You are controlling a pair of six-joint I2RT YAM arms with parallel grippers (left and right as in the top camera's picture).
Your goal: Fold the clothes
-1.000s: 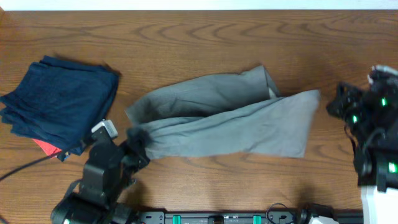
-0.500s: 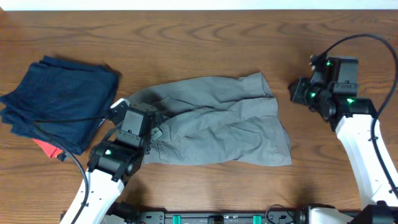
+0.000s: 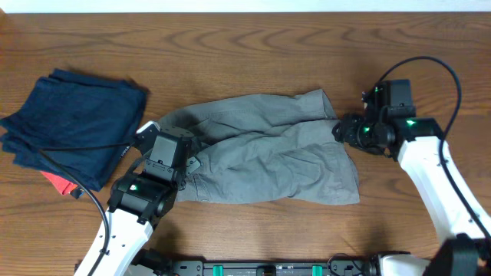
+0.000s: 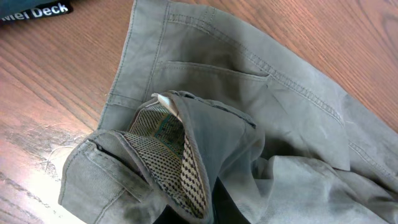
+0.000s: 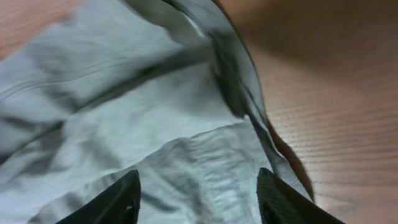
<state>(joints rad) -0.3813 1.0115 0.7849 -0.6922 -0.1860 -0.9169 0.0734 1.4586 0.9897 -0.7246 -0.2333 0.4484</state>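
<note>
The clothes, a pair of grey shorts (image 3: 265, 153), lie rumpled across the middle of the table. In the left wrist view the waistband (image 4: 168, 155) is turned up and shows its checked lining. My left gripper (image 3: 190, 163) is shut on that waistband end; only dark fingertips (image 4: 217, 208) show under the cloth. My right gripper (image 3: 341, 130) hovers over the shorts' right edge. It is open, and its two dark fingertips (image 5: 118, 199) stand wide apart above the fabric (image 5: 186, 124) with nothing between them.
Folded dark navy garments (image 3: 77, 123) lie at the left, with a small red cloth (image 3: 56, 182) peeking from under them. A black cable (image 3: 46, 165) runs over the navy pile to the left arm. Bare wood (image 5: 336, 93) lies right of the shorts.
The shorts went from stretched out from the left gripper to bunched in the middle. The right gripper opened and moved left onto the shorts' right edge. The left gripper stays shut.
</note>
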